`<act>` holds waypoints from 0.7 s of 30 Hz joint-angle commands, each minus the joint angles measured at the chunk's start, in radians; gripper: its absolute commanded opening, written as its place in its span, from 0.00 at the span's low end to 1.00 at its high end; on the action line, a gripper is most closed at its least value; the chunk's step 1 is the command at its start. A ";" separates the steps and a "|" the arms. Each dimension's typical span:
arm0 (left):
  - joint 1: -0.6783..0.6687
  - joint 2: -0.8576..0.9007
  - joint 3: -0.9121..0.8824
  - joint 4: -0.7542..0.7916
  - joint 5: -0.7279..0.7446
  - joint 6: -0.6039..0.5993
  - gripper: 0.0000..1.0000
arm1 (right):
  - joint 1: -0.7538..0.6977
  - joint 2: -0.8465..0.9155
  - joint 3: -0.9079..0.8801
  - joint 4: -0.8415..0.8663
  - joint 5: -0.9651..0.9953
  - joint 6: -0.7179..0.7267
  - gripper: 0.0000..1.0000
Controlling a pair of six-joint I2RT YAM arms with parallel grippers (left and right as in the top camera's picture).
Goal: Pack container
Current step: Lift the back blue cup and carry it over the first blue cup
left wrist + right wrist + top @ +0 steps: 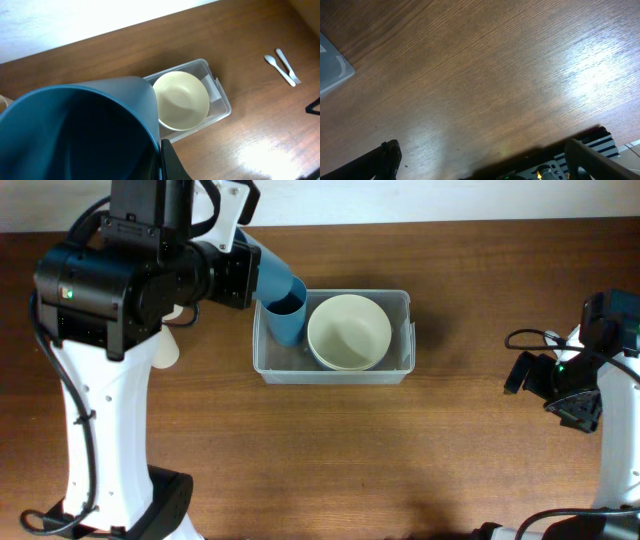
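The clear plastic container (330, 373) sits at the table's middle back, with a cream bowl (348, 332) in its right half. My left gripper (258, 272) is shut on the rim of a blue cup (284, 315). The cup hangs tilted, and its lower end is at the mouth of a second blue cup in the container's left end beside the bowl. In the left wrist view the blue cup (80, 130) fills the lower left and hides that end of the container (222, 97). One black finger (172, 162) presses the outside of the cup wall. My right gripper (548, 385) stands open over bare wood at the far right, its fingers (387, 159) wide apart.
Two white utensils (282, 67) lie on the table to the right of the container. A cream object (168, 350) shows behind the left arm. One corner of the container (332, 70) shows at the left edge of the right wrist view.
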 commanded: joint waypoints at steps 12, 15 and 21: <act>0.000 0.162 -0.002 0.068 0.003 -0.005 0.02 | 0.003 -0.010 -0.003 0.002 0.008 -0.007 0.99; 0.000 0.180 -0.002 0.048 0.003 -0.005 0.02 | 0.003 -0.010 -0.003 0.002 0.008 -0.007 0.99; 0.000 0.203 -0.002 0.035 -0.017 -0.005 0.02 | 0.003 -0.010 -0.003 0.002 0.008 -0.007 0.99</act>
